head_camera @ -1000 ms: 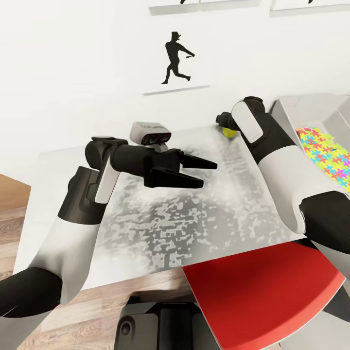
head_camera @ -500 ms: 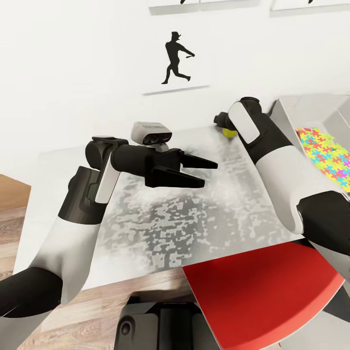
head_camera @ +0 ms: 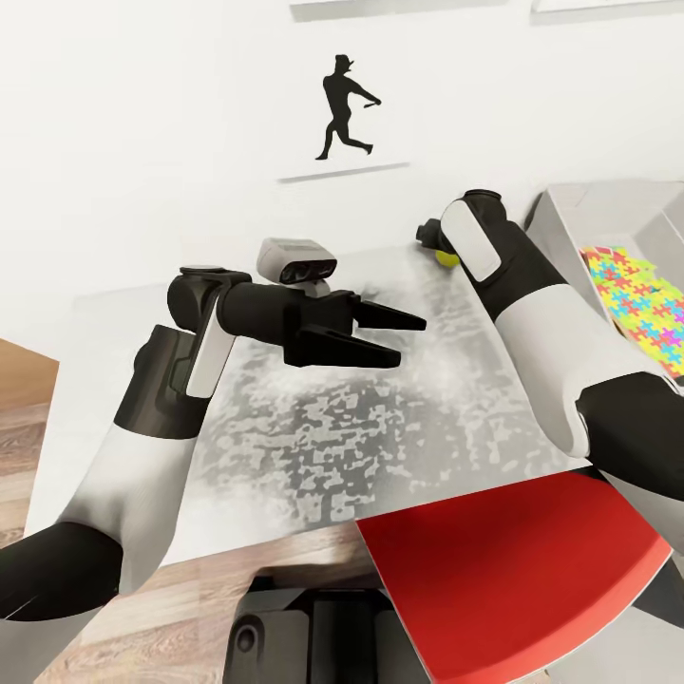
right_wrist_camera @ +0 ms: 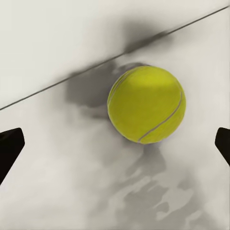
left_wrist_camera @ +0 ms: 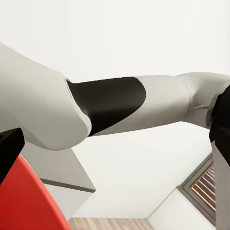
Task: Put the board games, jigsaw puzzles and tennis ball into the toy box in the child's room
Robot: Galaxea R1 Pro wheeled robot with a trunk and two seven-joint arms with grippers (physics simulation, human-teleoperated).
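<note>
The yellow tennis ball (head_camera: 444, 256) lies on the mottled grey table (head_camera: 380, 427) near its far edge by the wall. My right gripper (right_wrist_camera: 115, 146) hovers over the ball (right_wrist_camera: 146, 104), open, with a fingertip on either side and apart from it. In the head view its wrist (head_camera: 429, 232) hides most of the ball. The grey toy box (head_camera: 562, 207) stands at the table's right, and a colourful jigsaw puzzle (head_camera: 638, 302) lies inside it. My left gripper (head_camera: 410, 340) hangs open and empty above the table's middle.
A red flat rounded shape (head_camera: 513, 570) juts over the table's near right corner, close to my right elbow. A batter silhouette picture (head_camera: 344, 109) hangs on the white wall behind the table. Wooden floor (head_camera: 24, 418) shows at the left.
My right arm has edged slightly left toward the ball. The head view has shifted a little. The left arm has held still.
</note>
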